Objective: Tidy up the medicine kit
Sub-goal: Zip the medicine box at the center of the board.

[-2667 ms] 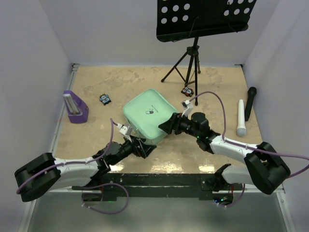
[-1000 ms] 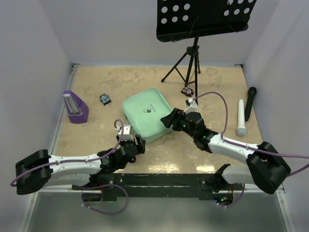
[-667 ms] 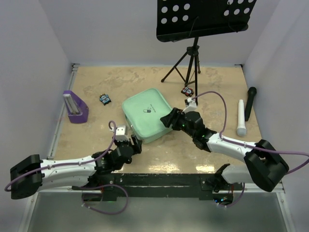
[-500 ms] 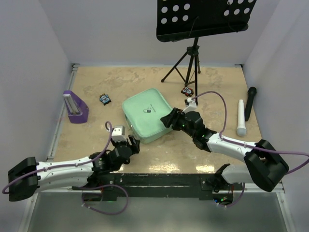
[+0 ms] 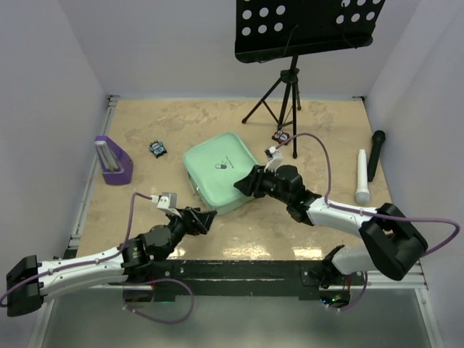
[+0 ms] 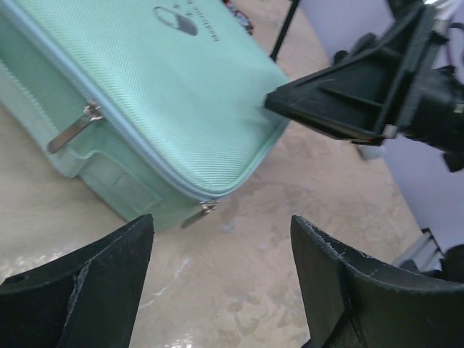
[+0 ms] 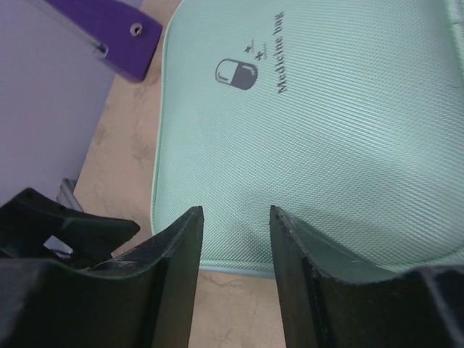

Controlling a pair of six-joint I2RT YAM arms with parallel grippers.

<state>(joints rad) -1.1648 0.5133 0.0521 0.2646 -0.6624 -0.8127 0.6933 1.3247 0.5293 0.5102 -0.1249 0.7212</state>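
Left wrist view is showing the left jaws standing wide apart with nothing between them, hovering over bare bench (image 6: pixel 239 290) just short of the near corner of the medicine kit (image 6: pixel 167 94). The kit is lying flat with its lid shut, two metal zipper pulls (image 6: pixel 72 130) hanging along its near side. The right jaws are reaching over the kit's right-hand corner; whether they are touching the lid cannot be told. In the right wrist view they are standing parted by a narrow gap, gripping nothing, with the mint lid and its pill logo (image 7: pixel 237 72) showing beyond.

Top external view is placing the kit mid-bench. Farther left, a purple stand (image 5: pixel 112 161) is sitting near the wall, and a small dark packet (image 5: pixel 158 148) is lying between it and the kit. To the right, a white cylinder (image 5: pixel 362 176) and a black microphone (image 5: pixel 375 154) are lying side by side. At the back, a black music stand (image 5: pixel 286 94) is standing on its tripod.
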